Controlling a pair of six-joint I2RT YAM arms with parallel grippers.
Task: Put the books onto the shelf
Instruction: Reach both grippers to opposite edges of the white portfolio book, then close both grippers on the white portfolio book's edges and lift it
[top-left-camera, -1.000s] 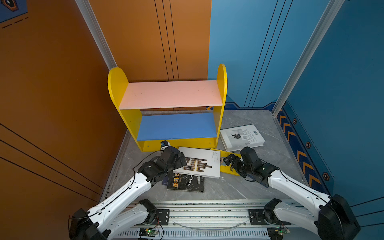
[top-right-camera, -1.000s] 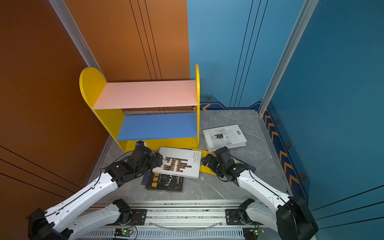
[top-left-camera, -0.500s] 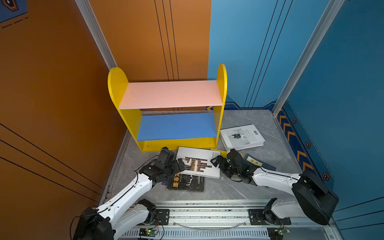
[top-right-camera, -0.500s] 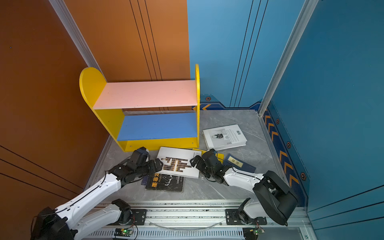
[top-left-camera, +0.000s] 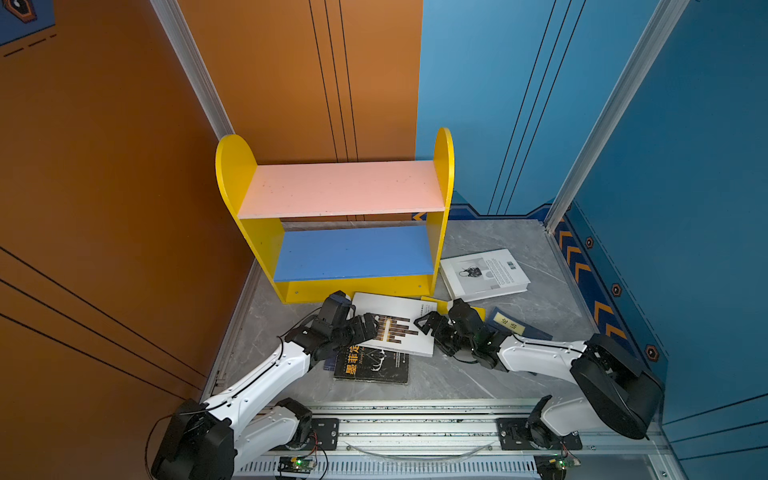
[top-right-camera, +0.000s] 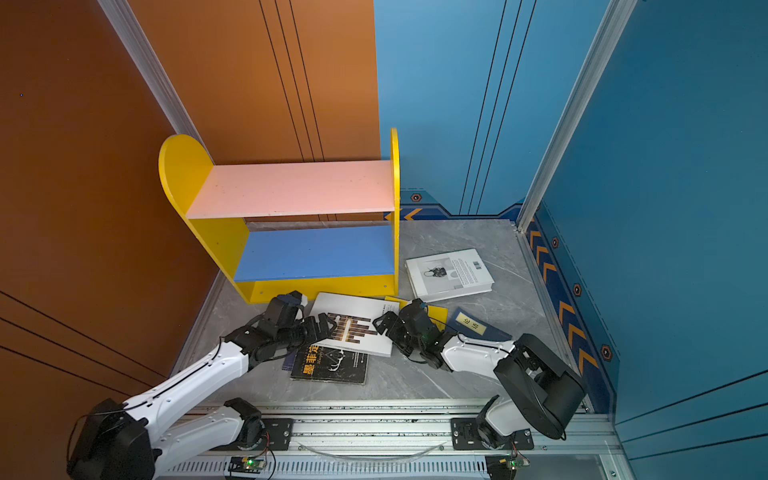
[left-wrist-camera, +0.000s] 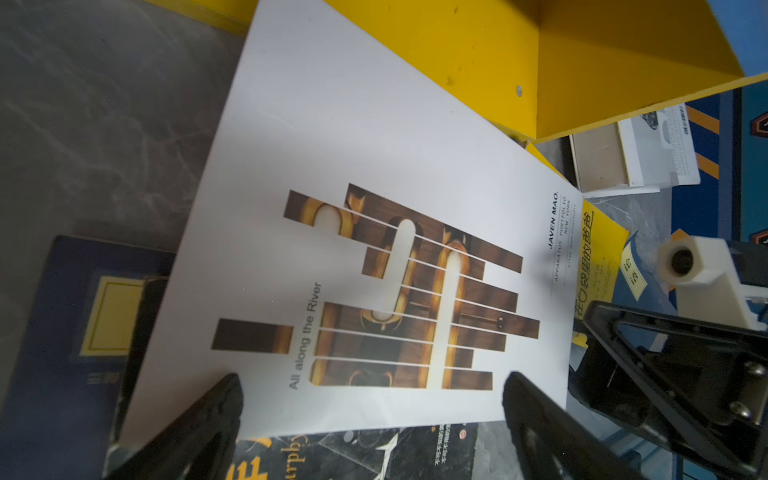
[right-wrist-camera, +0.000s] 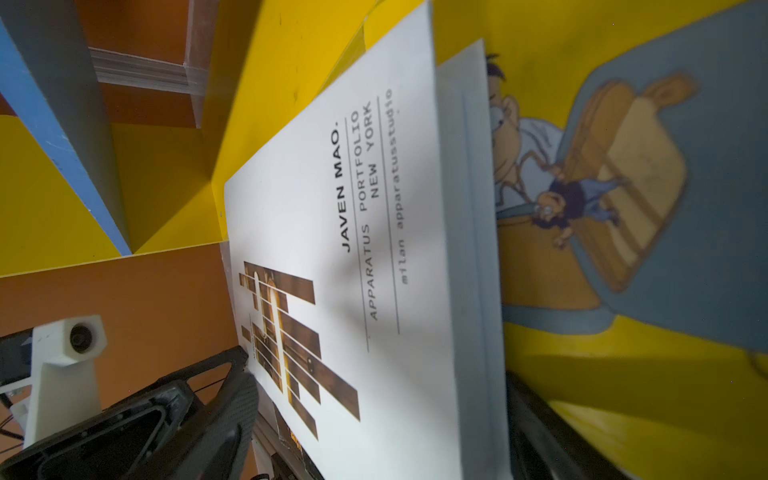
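The grey marbled desk (top-left-camera: 498, 245) carries everything, and the shelf (top-left-camera: 340, 189) stands at its far left against the orange wall, pink board above blue board between yellow round-topped sides. All the books lie on the desk in front of it or to its right. The white and grey book (top-left-camera: 484, 274) lies flat just right of the shelf's right panel, apart from the others. The white book with brown blocks (top-left-camera: 399, 332) lies just near of the shelf's yellow base strip, on top of a loose pile. Its near edge overlaps the black book with orange characters (top-left-camera: 372, 365), and its right edge overlaps the yellow cartoon book (right-wrist-camera: 623, 208). A navy book with a yellow label (top-left-camera: 515, 326) lies to the right, partly under the right arm, and a second navy book (left-wrist-camera: 62, 332) pokes out at the left beneath the pile. The left pincer (top-left-camera: 370, 326) sits low at the white book's left edge, its jaws wide apart. The right pincer (top-left-camera: 424, 324) is at that book's right edge with jaws apart, one finger (right-wrist-camera: 232, 395) over the cover and the other down by the yellow book. Whether either finger presses the book I cannot tell.
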